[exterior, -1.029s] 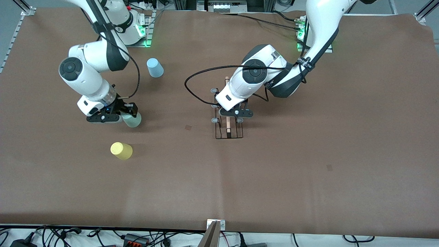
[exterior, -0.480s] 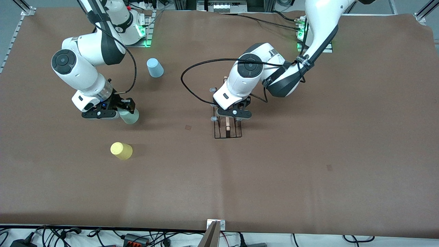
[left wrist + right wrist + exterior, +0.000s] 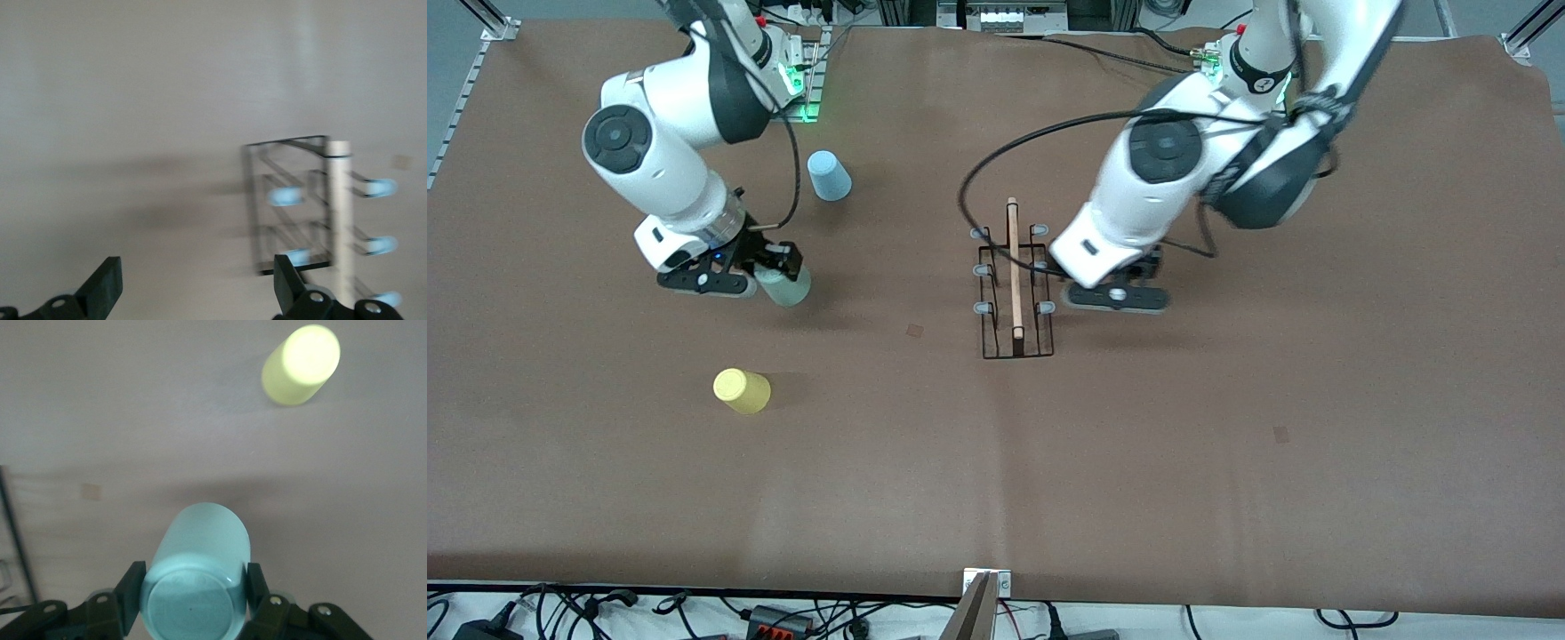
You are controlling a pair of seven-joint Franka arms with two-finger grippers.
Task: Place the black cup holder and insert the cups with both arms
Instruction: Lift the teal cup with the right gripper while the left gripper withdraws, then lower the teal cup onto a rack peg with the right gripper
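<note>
Gripping mint cup [image 3: 785, 286], right gripper [image 3: 749, 277]; left gripper [image 3: 1116, 297] spread empty beside black cup holder [image 3: 1015, 293]

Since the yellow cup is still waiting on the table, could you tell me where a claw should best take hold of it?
The yellow cup stands upside down, closed base up, with bare table all round. I would come straight down from above and close the claw across its tapered side wall near the base, much as the right claw holds the mint cup.

- Black rack [image 3: 1014, 293] with a wooden rod on top stands upright mid-counter.
- Mint cup [image 3: 784, 284] is held off the counter in the right end effector [image 3: 758, 277].
- Yellow cup [image 3: 742, 390] sits upside down, nearest the camera.
- Blue cup [image 3: 829, 175] sits upside down, farthest.
</note>
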